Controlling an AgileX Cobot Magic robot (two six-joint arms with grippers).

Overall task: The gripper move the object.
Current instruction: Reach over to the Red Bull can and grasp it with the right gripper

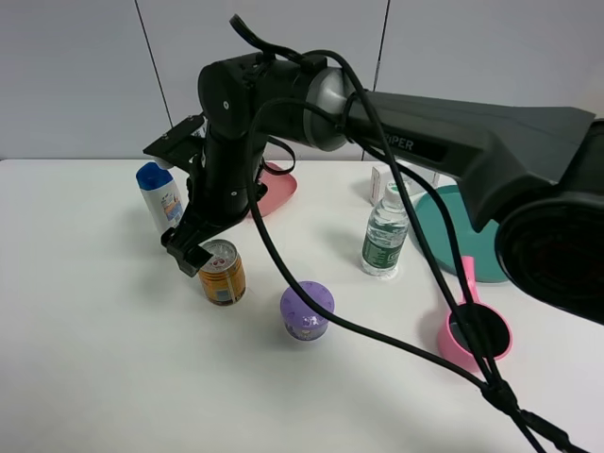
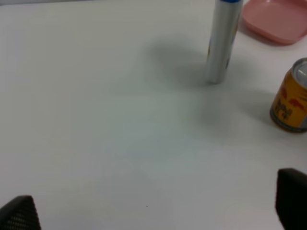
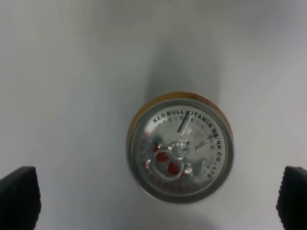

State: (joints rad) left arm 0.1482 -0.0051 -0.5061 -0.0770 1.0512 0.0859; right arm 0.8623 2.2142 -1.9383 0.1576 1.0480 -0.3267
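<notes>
The short orange-gold can [image 1: 222, 273] with a silver pull-tab top stands upright on the white table [image 1: 94, 359]. My right arm reaches across to the left side, and my right gripper [image 1: 195, 252] hangs just above the can's left rim. In the right wrist view the can top [image 3: 180, 146] lies straight below, with my right gripper [image 3: 156, 197] open and its black fingertips [image 3: 19, 196] wide on either side, not touching it. My left gripper [image 2: 156, 211] is open and empty over bare table. The can [image 2: 290, 98] shows at that view's edge.
A white bottle with a blue cap [image 1: 160, 196] stands just behind the can, and a pink dish [image 1: 280, 190] lies behind the arm. A purple lidded container [image 1: 307, 311], a water bottle [image 1: 384, 236], a teal plate [image 1: 477, 247] and a pink scoop [image 1: 472, 330] sit to the right.
</notes>
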